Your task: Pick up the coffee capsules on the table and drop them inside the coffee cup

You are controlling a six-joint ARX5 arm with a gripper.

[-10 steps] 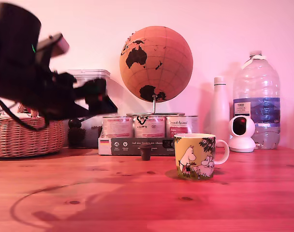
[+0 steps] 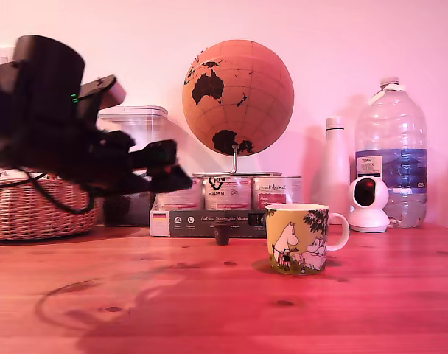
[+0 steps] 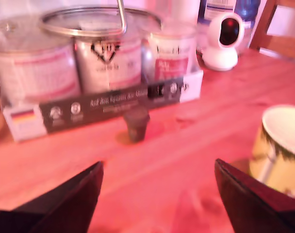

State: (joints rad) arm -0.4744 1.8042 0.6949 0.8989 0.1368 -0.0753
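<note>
Hanging in the air above the table [image 2: 209, 310], the claw [image 2: 181, 167] is released. In the wrist view its two dark fingers [image 3: 84, 194] stand wide apart, with only bare wood between them and nothing in their grip. The arm [image 2: 51, 110] behind it is blurred and fills the exterior view's left, and a cable [image 2: 58, 200] loops beneath it.

One dark brown coffee capsule [image 2: 222, 234] stands on the table ahead of the claw and lower than it, wider end up. In the wrist view the capsule [image 3: 137, 124] sits in front of the gap between the fingers, apart from both.

Just past the capsule, farther from the claw, is a dark-fronted tray [image 2: 205, 221] holding three silver tins [image 2: 228, 193]. A cork globe [image 2: 239, 96] on a wire stand rises above them.

The coffee cup [image 2: 298, 237] stands upright on the wood well apart from the claw, beyond the capsule toward the exterior view's right. Its white handle points away from the claw. The wrist view catches only part of the cup [image 3: 278, 145] at the frame's edge, too blurred to tell what is inside.

A wicker basket [image 2: 40, 210] sits below the arm, and a clear lidded container [image 2: 135, 118] stands behind the claw. Farthest from the claw are a white bottle [image 2: 334, 166], a small white camera [image 2: 369, 203] and a large water bottle [image 2: 392, 147].
</note>
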